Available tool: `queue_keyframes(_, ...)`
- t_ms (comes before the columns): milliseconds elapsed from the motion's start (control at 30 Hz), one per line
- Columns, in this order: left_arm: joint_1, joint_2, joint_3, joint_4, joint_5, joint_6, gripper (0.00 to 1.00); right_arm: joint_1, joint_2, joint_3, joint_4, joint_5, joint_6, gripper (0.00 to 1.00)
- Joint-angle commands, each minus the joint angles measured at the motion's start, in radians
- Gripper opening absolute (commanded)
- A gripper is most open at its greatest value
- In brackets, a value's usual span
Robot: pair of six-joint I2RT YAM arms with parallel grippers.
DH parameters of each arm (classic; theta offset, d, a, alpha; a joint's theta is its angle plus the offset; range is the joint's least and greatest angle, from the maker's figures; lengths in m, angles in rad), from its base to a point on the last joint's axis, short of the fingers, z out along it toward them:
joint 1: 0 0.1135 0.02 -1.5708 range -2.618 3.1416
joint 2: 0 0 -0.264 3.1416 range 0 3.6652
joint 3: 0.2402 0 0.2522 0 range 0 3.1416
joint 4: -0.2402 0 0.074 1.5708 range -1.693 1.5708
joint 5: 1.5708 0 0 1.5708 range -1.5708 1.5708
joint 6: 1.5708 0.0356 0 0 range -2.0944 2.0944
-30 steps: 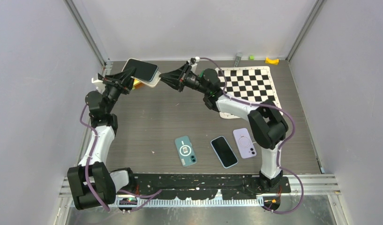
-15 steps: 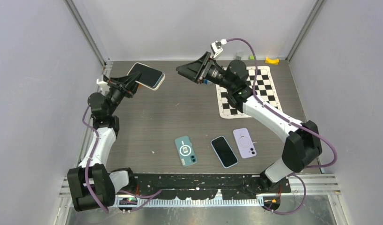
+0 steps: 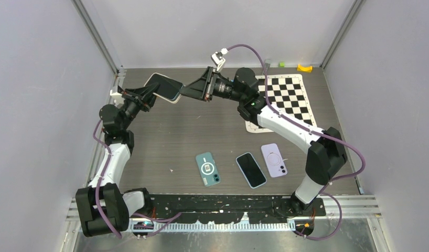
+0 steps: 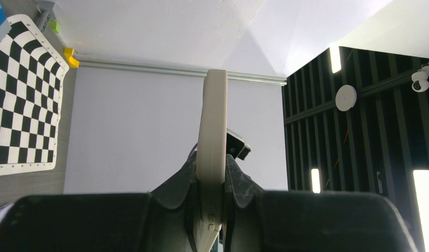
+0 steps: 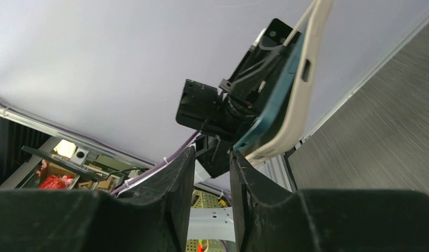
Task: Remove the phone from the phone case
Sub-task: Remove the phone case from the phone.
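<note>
A phone [image 3: 165, 85] with a dark screen sits in a cream phone case [image 4: 212, 115], held up in the air at the back left. My left gripper [image 3: 149, 93] is shut on the case's edge, and the left wrist view shows the case edge-on between the fingers [image 4: 238, 181]. My right gripper [image 3: 184, 93] is just off the phone's right edge, open, with nothing between its jaws. In the right wrist view the phone's teal side [image 5: 269, 114] stands slightly proud of the cream case [image 5: 305, 92], above and to the right of that gripper [image 5: 212, 163].
On the table near the front lie a teal phone [image 3: 208, 168], a phone with a black screen [image 3: 251, 169] and a lilac phone [image 3: 274, 159]. A checkerboard mat [image 3: 286, 97] lies at the back right, with a yellow piece [image 3: 304, 67] and a green block [image 3: 281, 64] behind it.
The right arm lifted up and away to the right with wider jaws, then came back to the phone's right edge with jaws narrower. The left arm tilted the phone slightly lower.
</note>
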Motion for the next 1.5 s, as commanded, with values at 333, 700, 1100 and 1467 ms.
queue_keyframes(333, 0.000, -0.072, 0.068, -0.024, 0.080, 0.052, 0.00, -0.002, 0.074, 0.116, -0.148, 0.060, -0.016, 0.47)
queue_keyframes(700, 0.000, -0.086, 0.172, -0.233, 0.240, 0.370, 0.00, 0.003, 0.118, 0.171, -0.261, 0.051, 0.050, 0.43)
queue_keyframes(1100, 0.000, -0.128, 0.163, -0.342, 0.220, 0.575, 0.61, -0.009, 0.114, 0.155, -0.058, 0.057, 0.307, 0.01)
queue_keyframes(1467, -0.007, -0.183, 0.057, -0.295, 0.206, 0.626, 0.76, -0.019, 0.152, 0.162, 0.004, 0.066, 0.532, 0.01)
